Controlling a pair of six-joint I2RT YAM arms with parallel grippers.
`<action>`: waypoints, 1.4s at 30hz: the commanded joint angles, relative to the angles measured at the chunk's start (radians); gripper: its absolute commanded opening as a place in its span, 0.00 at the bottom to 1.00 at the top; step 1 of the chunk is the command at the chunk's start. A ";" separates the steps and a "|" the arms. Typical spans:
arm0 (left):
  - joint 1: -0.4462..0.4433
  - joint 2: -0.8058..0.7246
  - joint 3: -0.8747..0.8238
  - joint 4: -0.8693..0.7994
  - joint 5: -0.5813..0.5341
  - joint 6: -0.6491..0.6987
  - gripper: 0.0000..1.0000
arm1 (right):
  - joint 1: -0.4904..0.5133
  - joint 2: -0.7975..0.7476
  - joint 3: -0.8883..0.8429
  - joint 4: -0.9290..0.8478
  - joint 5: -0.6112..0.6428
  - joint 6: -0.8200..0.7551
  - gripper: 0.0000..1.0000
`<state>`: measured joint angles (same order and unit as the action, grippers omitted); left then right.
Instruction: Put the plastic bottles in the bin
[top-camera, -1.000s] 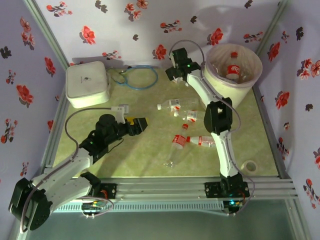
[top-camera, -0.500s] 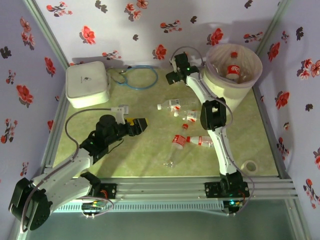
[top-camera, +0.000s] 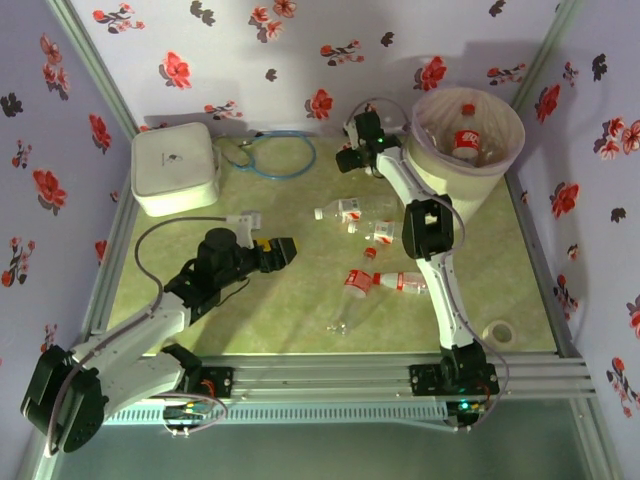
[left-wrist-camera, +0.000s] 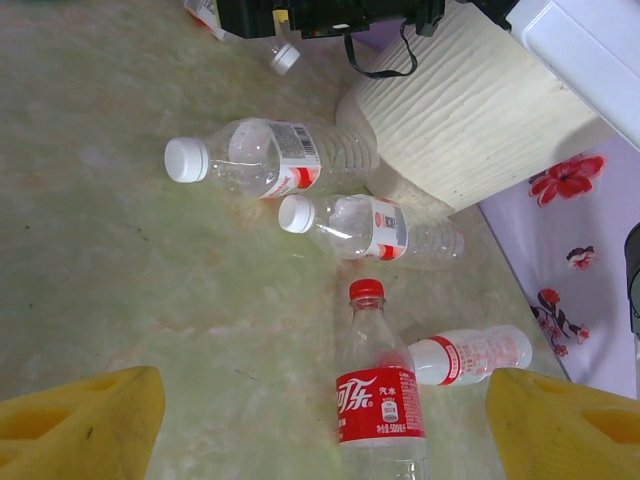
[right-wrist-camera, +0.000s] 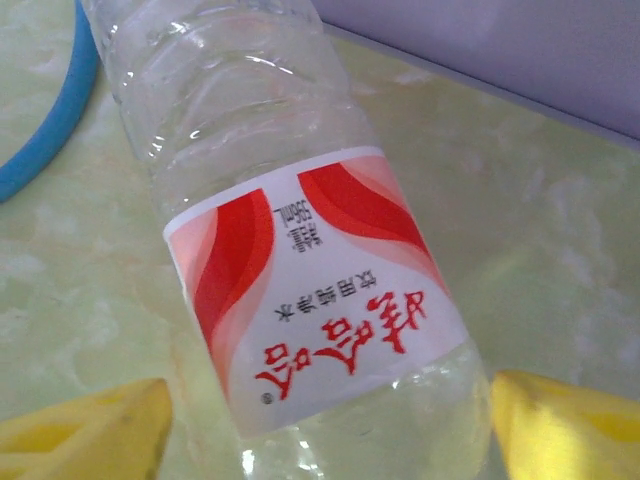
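From above, the left end effector (top-camera: 278, 249) hangs over the green desk (top-camera: 290, 195), left of four plastic bottles (top-camera: 340, 210) lying loose mid-desk. The right end effector (top-camera: 350, 158) is at the far side, just left of the bin (top-camera: 519, 140). The bin stands in the far right corner with a red-capped bottle (top-camera: 465, 138) inside. From this view I cannot tell whether either end effector holds anything. A white box (top-camera: 175, 168) and a blue cable (top-camera: 285, 165) lie at the far left.

The left wrist camera settles one. Its yellow fingers (left-wrist-camera: 80, 420) are spread wide, released. Ahead lie two white-capped bottles (left-wrist-camera: 265, 158), a cola bottle (left-wrist-camera: 378, 395) nearest, a small white-labelled bottle (left-wrist-camera: 470, 355) just beside it, and the ribbed bin wall beyond.

The right wrist camera settles the other. A clear red-and-white-labelled bottle (right-wrist-camera: 310, 250) sits between the yellow fingers (right-wrist-camera: 80, 430), which are still closing, so the right end effector is not yet grasping it. The desk lies behind it, with the blue cable at upper left.
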<state>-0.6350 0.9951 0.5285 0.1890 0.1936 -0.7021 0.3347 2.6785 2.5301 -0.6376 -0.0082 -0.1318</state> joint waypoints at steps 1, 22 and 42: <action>0.008 0.006 0.033 -0.003 -0.008 -0.010 0.84 | 0.010 -0.023 -0.038 0.006 0.003 -0.005 0.73; 0.009 0.013 0.020 -0.006 -0.015 -0.007 0.85 | 0.087 -0.399 -0.148 -0.007 0.109 -0.042 0.51; 0.011 0.218 0.068 0.129 0.022 -0.034 0.84 | -0.190 -1.172 -0.694 -0.085 0.402 0.167 0.52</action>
<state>-0.6338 1.1824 0.5564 0.2432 0.1890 -0.7204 0.1982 1.5272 1.8896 -0.6800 0.3527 -0.0528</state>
